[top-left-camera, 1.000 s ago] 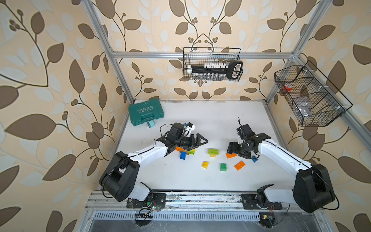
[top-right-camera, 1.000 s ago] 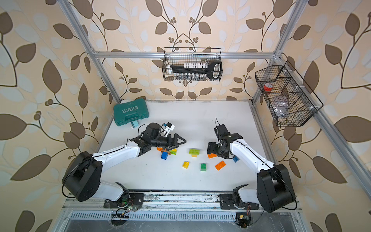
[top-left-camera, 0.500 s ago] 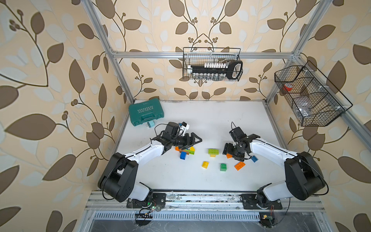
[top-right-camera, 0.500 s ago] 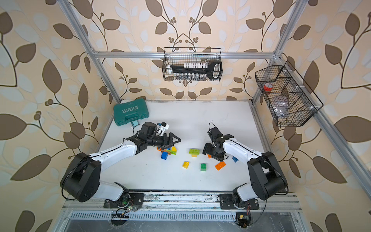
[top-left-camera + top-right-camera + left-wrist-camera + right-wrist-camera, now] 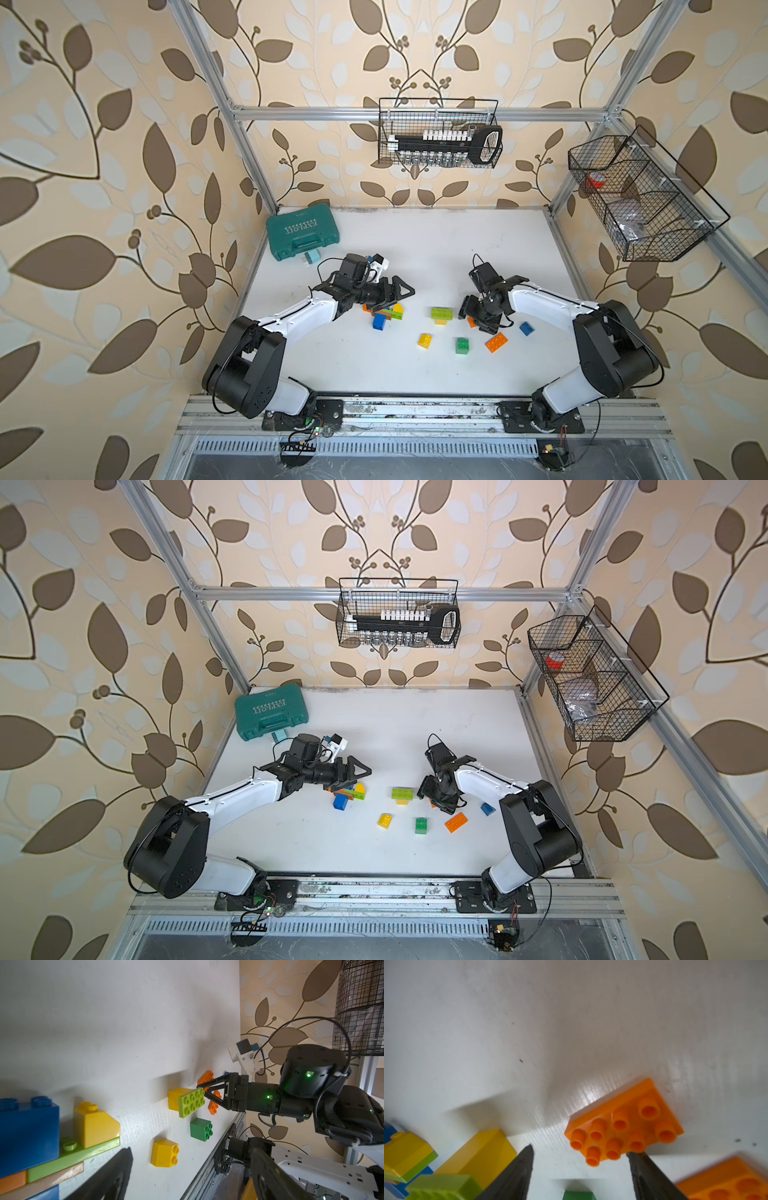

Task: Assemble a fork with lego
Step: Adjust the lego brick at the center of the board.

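Nearest the rail (image 5: 415,409), loose on the white worktop (image 5: 353,365): small yellow sloped plastic brick (image 5: 424,340), dark green square studded brick (image 5: 462,345), flat orange eight-stud plate (image 5: 496,343), little blue brick (image 5: 525,329). None touched. Just behind them the right hand (image 5: 580,1150) points almost straight down at a second flat orange plate (image 5: 625,1126), which lies studs up and skewed to the jaws. Jaws parted, nothing grasped yet; one fingertip (image 5: 638,1163) sits at the plate's near edge, possibly touching, too blurred to say. Risk: a close from here catches a corner rather than two parallel sides, so the thin plate spins, skids on the glossy surface or tips up. Second risk: the other finger runs close by the lime green plate on its yellow block (image 5: 440,315); a sideways correction would nudge that pair. Further across, the left hand (image 5: 400,298) hangs over the part-built stack of blue, yellow, lime, brown and orange bricks (image 5: 384,313), jaws wide, holding nothing. Risk: a dip or swing shoves the stack or knocks it apart. Pose: right arm (image 5: 548,301) reaches inward from its base, wrist bent hard down. Left arm (image 5: 299,318) stretched long and low, hand about level, rolled on its side, pointing toward the right arm. Far corner: teal plastic tool case (image 5: 302,237), well apart from the bricks.
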Tool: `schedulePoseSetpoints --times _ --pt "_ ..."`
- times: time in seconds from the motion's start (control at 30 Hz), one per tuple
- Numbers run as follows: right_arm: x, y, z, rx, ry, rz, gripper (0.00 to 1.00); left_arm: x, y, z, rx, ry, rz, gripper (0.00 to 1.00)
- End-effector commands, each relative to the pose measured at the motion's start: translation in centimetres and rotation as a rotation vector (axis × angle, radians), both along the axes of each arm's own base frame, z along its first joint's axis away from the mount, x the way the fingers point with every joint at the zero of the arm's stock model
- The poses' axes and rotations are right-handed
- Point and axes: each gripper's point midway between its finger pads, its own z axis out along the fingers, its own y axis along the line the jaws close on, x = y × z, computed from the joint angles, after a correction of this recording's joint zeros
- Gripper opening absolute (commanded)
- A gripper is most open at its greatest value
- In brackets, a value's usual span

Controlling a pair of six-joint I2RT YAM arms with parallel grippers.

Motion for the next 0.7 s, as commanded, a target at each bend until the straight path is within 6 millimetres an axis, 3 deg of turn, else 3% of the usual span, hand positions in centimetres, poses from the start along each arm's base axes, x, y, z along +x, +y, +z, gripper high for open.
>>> schedulePoseSetpoints --times 0.0,0.33,0.4,0.47,0.53,0.6,0.67 --pt "0.9 -1.8 -0.3 -0.128 -0.009 0.066 0.56 0.1 0.5 0.5 -0.005 -0.029 0.003 0.91" --pt "3.3 -2.0 0.2 -0.238 -0.024 0.347 0.5 0.5 0.8 -0.2 -0.009 0.0 0.01 0.89" --pt "3.4 -2.1 0.4 -0.248 -0.029 0.398 0.45 0.6 0.7 -0.1 -0.01 0.001 0.009 0.89" --pt "3.4 -2.3 0.6 -0.252 -0.03 0.434 0.33 0.7 0.7 0.2 -0.017 -0.003 0.006 0.88" --pt "3.3 -2.4 0.5 -0.258 -0.019 0.472 0.26 0.9 0.6 -0.8 -0.009 0.026 0.004 0.87" --pt "3.3 -2.5 0.7 -0.268 -0.011 0.501 0.28 1.0 0.6 -0.8 -0.009 0.026 0.002 0.87" --pt "3.7 -2.7 1.1 -0.282 -0.025 0.514 0.41 1.1 0.6 -0.9 -0.008 0.031 0.003 0.87"
